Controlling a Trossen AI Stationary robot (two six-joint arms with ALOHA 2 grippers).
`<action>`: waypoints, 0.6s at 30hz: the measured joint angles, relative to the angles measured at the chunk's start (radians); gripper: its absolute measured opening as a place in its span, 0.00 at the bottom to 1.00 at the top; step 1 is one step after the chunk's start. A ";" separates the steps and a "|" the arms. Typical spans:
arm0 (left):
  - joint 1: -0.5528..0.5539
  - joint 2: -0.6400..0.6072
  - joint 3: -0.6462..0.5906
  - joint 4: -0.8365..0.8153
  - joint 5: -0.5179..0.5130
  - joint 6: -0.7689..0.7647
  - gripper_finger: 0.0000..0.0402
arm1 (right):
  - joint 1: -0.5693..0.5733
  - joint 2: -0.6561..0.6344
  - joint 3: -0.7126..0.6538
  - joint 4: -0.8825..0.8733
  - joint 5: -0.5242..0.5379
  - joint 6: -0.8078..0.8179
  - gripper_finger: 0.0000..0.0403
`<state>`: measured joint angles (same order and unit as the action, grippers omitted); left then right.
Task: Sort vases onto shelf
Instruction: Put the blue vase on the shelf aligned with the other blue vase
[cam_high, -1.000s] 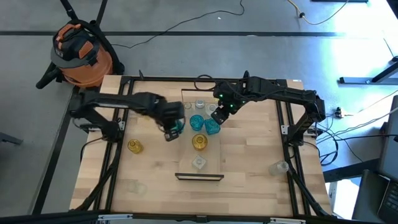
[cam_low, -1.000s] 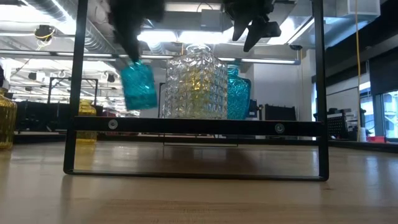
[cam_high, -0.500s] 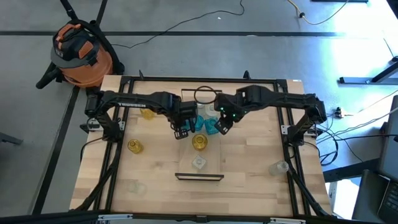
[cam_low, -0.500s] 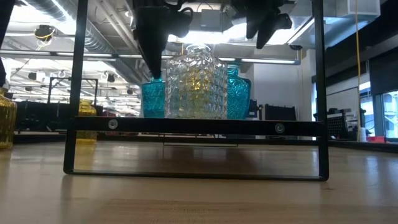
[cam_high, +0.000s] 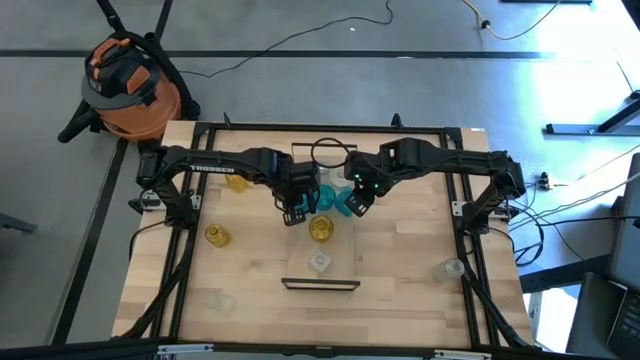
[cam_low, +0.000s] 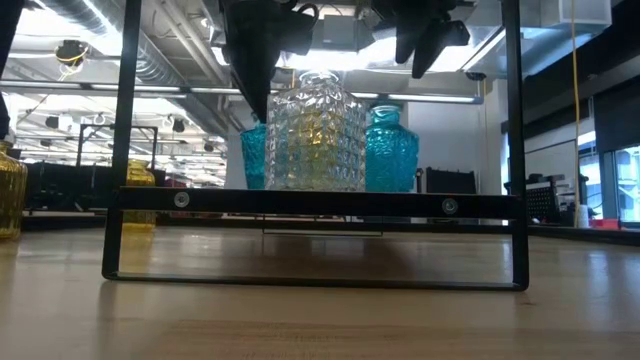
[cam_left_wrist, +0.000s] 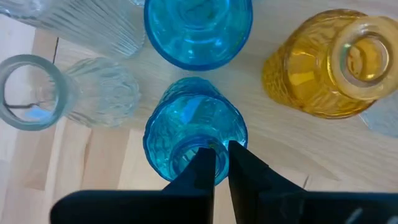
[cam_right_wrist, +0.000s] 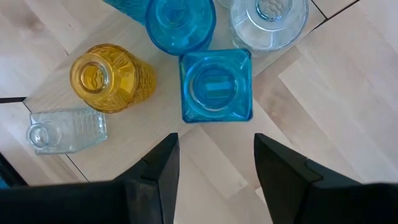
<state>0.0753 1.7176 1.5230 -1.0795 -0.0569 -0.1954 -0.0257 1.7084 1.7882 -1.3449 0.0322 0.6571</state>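
vases on shelf (cam_high: 340, 262) empty; left claw (cam_left_wrist: 216, 163) pinching teal vase (cam_left_wrist: 193, 134) rim.

Bright, even light overall. Strong glare on floor (cam_high: 560, 60) right of tabletop (cam_high: 400, 250). Ceiling lights (cam_low: 340, 35) blown out behind shelf frame (cam_low: 310, 203); arm silhouettes dark against them. Near tabletop soft, out of focus. Wrist views sharp, faint shadows.

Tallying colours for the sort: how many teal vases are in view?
3, all on the shelf: a square vase, a round vase beside it, and a third vase pinched at its rim by the left gripper. The arms may hide more.
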 joint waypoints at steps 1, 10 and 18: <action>0.000 0.000 0.000 0.000 -0.001 0.000 0.03 | 0.000 0.000 0.000 0.000 0.000 0.000 0.42; -0.002 0.000 0.000 -0.009 -0.031 -0.011 0.13 | 0.000 0.000 0.000 -0.043 0.021 0.051 0.42; -0.002 0.000 0.000 -0.012 -0.031 -0.013 0.08 | 0.000 0.000 -0.113 -0.048 0.028 0.125 0.42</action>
<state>0.0738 1.7176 1.5230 -1.0913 -0.0878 -0.2082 -0.0257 1.7080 1.6755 -1.3925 0.0603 0.7824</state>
